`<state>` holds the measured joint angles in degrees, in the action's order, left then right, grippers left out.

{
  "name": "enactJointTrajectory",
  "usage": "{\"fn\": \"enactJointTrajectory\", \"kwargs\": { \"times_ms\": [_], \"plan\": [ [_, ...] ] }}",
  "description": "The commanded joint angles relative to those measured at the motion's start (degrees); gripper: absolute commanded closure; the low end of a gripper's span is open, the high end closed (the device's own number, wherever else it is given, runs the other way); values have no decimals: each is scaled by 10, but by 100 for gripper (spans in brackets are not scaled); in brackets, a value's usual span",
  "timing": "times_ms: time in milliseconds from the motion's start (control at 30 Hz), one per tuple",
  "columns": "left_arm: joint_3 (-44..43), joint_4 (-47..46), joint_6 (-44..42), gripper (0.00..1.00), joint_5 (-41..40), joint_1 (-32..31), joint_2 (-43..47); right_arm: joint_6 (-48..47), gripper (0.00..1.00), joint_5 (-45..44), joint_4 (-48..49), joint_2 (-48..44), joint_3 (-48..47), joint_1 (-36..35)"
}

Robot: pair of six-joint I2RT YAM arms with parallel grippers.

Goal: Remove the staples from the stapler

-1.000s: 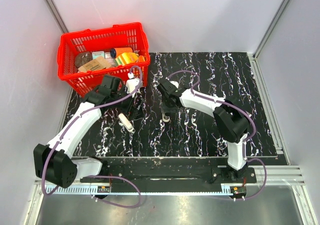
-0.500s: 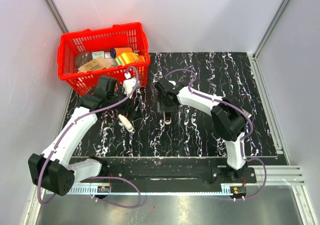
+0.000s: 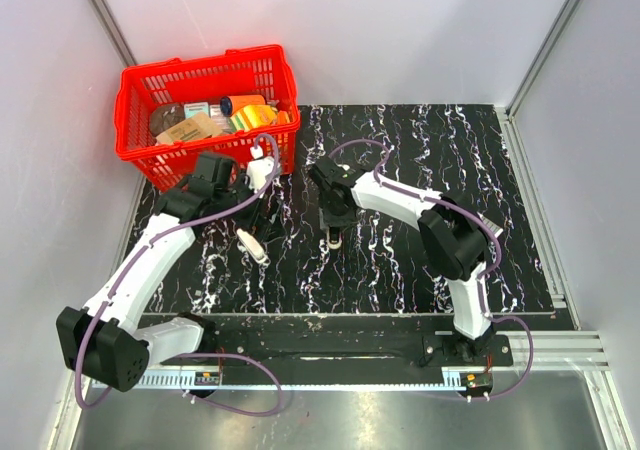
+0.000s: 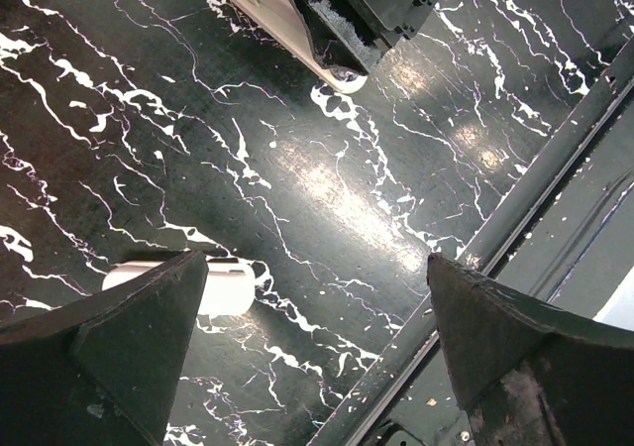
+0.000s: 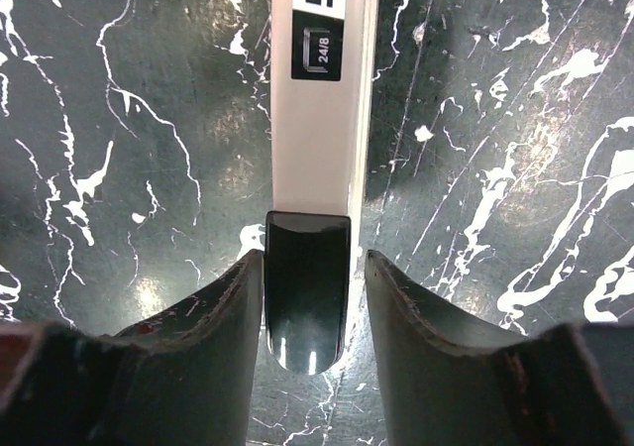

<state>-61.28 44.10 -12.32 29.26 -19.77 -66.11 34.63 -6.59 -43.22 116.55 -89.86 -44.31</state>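
The stapler (image 5: 319, 119) lies on the black marbled table, a pale silvery-beige bar with a "24/8" label and a glossy black end (image 5: 306, 287). My right gripper (image 5: 309, 312) is low over it, jaws standing close on either side of the black end, with a thin gap on the right side. In the top view the right gripper (image 3: 335, 220) sits over the stapler (image 3: 331, 237) at mid-table. My left gripper (image 4: 317, 337) is wide open and empty above the table, left of the stapler; it shows in the top view (image 3: 262, 208).
A white oblong stick (image 3: 252, 245) lies on the table under the left gripper, partly hidden behind a finger in the left wrist view (image 4: 226, 284). A red basket (image 3: 130, 120) with several items stands at the back left. The table's metal edge rail (image 4: 555, 168) runs along the right.
The left arm has swung its elbow out and its gripper has risen slightly. The right gripper has moved a little left and settled over the stapler. The stapler and white stick have not moved.
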Motion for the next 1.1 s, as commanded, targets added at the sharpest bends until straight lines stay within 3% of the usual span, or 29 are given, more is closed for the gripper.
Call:
{"fn": "enactJointTrajectory", "kwargs": {
  "times_ms": [0,200,333,500,567,600,700,767,933,1067],
  "plan": [
    [2,-13,-32,1,0,-4,15,-11,52,-9,-16,10,-29,-5],
    [6,24,-81,1,40,-14,-15,-6,86,-4,-20,22,-60,-4],
    [20,7,-97,1,-7,-28,-28,-4,99,1,-27,9,-76,-4],
    [-22,-99,-61,1,-89,-26,50,13,100,16,17,-49,-49,-4],
    [17,-170,-12,1,-106,-28,77,23,100,31,43,-72,-28,-4],
    [49,-190,-3,1,-102,-27,75,29,100,40,52,-79,-22,-4],
    [19,-98,-45,1,-57,-29,-17,46,100,59,72,-97,-8,-3],
    [15,-89,-32,9,-41,-29,-50,63,100,64,95,-114,13,-4],
    [105,-221,40,9,-31,-34,6,117,100,80,179,-167,86,-5],
    [125,-249,70,9,-1,-35,-23,158,100,73,230,-200,139,-4]
  ]
}}
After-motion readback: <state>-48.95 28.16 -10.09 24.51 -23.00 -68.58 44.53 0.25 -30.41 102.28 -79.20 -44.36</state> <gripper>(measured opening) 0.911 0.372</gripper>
